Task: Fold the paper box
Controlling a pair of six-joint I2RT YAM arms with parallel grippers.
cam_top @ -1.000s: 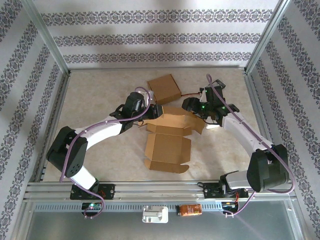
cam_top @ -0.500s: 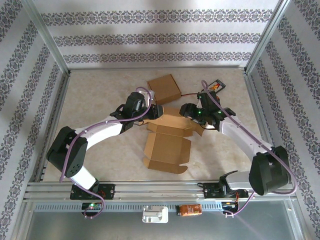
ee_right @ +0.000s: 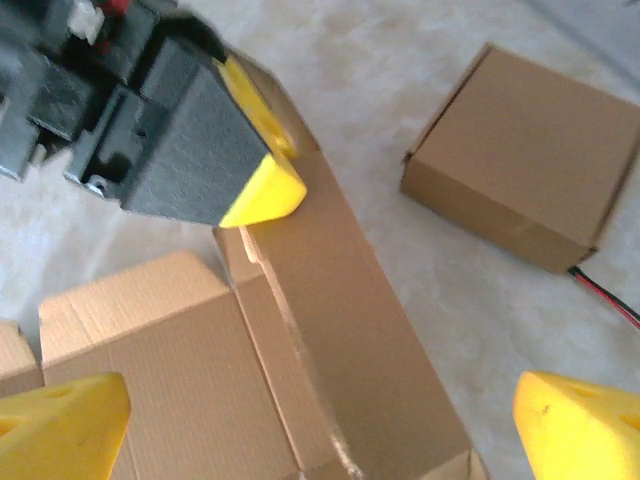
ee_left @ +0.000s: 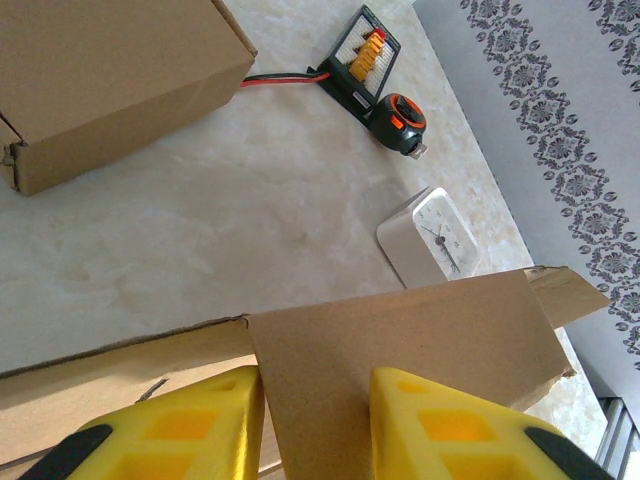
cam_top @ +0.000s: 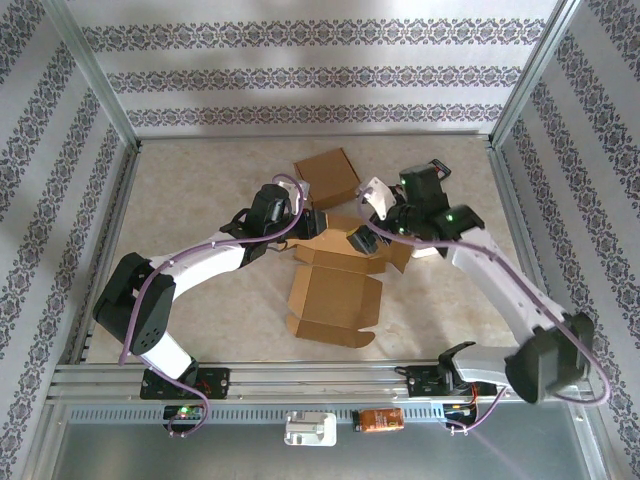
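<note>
Between blocky yellow fingers [ee_left: 190, 425] sits corrugated cardboard [ee_left: 400, 340].

Top external: set high behind arm bases, tilted down, far; whole table [cam_top: 200, 190] taken in. Left wrist: held very near paper box [ee_left: 400, 350] flap, left gripper [ee_left: 312, 420] at bottom edge, aimed low across table toward closed box [ee_left: 100, 80] upper left. Right wrist: aimed down, close; right gripper [ee_right: 320, 420] fingertips in bottom corners. Paper box, closed box, left gripper shared by all three views.
</note>
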